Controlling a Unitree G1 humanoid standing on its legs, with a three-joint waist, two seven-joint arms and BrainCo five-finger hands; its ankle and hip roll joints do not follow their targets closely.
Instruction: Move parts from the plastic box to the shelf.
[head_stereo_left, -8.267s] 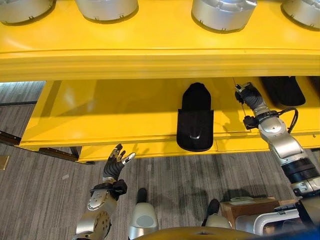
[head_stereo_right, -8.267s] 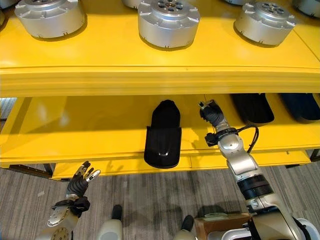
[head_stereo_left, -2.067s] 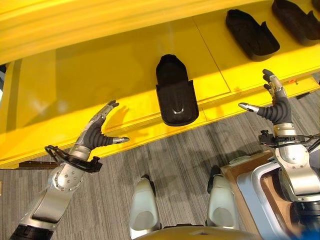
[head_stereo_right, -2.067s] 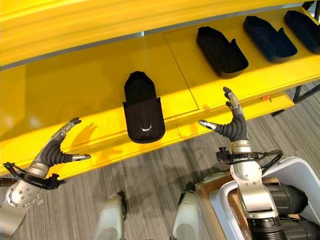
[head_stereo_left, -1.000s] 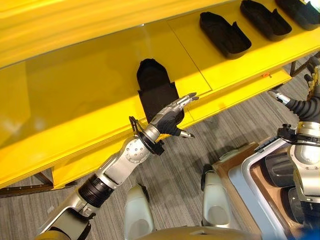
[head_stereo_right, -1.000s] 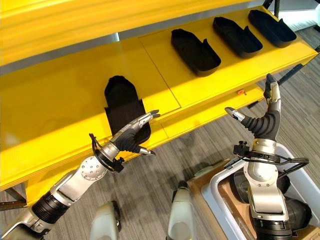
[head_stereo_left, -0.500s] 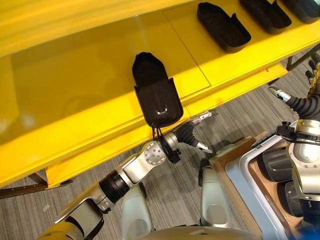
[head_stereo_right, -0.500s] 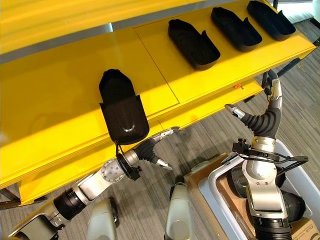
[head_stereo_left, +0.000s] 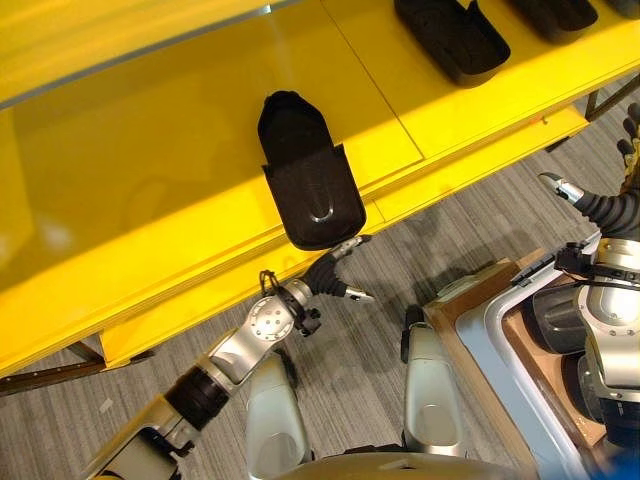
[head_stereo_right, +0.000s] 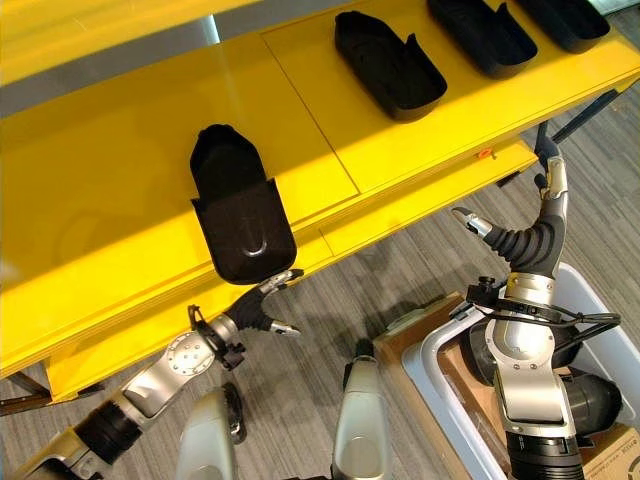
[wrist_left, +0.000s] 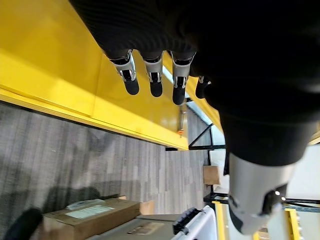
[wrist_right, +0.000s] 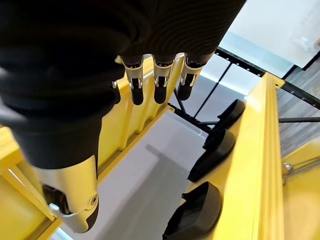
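Grey plastic box (head_stereo_right: 600, 345) holds dark cylindrical parts (head_stereo_right: 588, 398); left hand (head_stereo_right: 262, 310) and right hand (head_stereo_right: 527, 240) are spread, empty.

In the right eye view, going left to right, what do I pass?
Left hand → nearest black part on the yellow shelf → second black part → right hand → plastic box.

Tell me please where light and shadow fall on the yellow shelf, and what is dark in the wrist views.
Left eye view: a bright band of light crosses the yellow shelf at the nearest black part, dimmer behind. Left wrist view: the left hand is nearly black against the lit shelf. Right wrist view: the right hand is equally dark.
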